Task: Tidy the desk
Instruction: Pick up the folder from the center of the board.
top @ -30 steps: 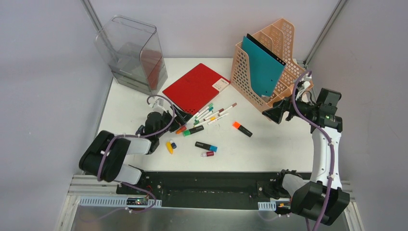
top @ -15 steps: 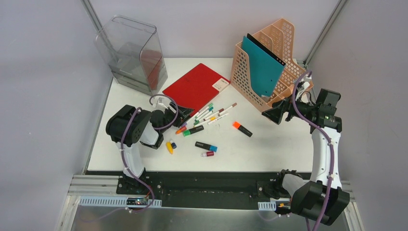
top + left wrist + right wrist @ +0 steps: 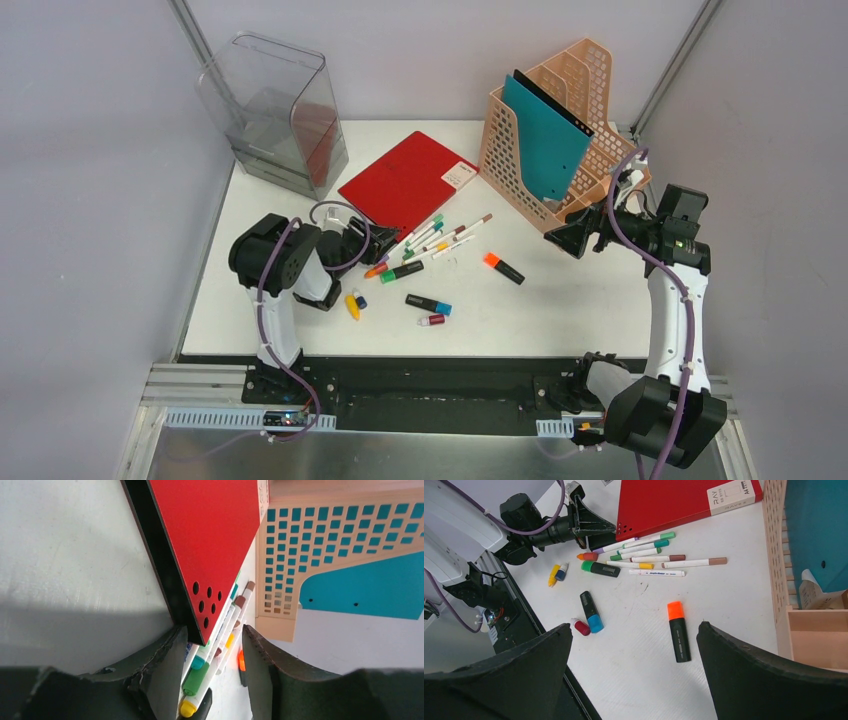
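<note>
Left jaws straddled the red folder's near corner.
Folder lay upper-middle on the counter, long axis running up-right from the half-narrowed, unclamped left jaws; right jaws stood wide and empty at far right.

1. Flat red plastic folder: top cut off, left wrist view.
2. Thin colour-capped marker pens: beside its corner.
3. Flat white desk: far-left corner behind clear plastic bin.
</note>
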Controlling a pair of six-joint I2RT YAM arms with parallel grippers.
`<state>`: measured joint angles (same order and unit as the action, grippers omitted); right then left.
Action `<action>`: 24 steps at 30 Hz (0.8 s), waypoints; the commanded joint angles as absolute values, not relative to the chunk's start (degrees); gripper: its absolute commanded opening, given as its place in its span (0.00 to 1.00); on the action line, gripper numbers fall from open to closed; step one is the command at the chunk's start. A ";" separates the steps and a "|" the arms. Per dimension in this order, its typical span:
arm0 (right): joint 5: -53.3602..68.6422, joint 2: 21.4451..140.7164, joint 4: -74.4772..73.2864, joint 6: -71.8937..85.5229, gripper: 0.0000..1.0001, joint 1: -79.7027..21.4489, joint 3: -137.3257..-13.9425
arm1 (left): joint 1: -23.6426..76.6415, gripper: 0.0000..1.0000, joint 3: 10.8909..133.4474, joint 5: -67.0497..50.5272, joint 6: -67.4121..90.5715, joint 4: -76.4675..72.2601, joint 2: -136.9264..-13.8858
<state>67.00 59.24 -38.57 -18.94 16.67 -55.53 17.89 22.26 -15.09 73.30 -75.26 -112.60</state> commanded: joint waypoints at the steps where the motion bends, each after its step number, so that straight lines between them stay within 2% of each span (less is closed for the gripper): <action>1: 69.67 58.26 -36.21 -18.90 0.99 16.42 -55.59 | 17.34 0.46 23.56 -11.62 76.05 -81.05 -115.30; 6: 69.96 58.27 -36.06 -18.81 0.99 16.33 -55.46 | 17.27 0.38 24.81 -10.54 79.22 -82.00 -117.76; 9: 70.01 58.15 -35.95 -18.81 0.99 16.15 -55.37 | 17.27 0.30 25.20 -10.28 79.54 -82.00 -117.48; 16: 70.35 58.23 -35.08 -18.18 0.99 15.91 -54.87 | 17.23 0.00 25.07 -10.08 79.76 -82.01 -115.55; 24: 72.57 58.74 -28.79 -12.67 0.99 14.64 -52.29 | 17.23 0.00 23.37 -10.93 80.71 -82.00 -109.66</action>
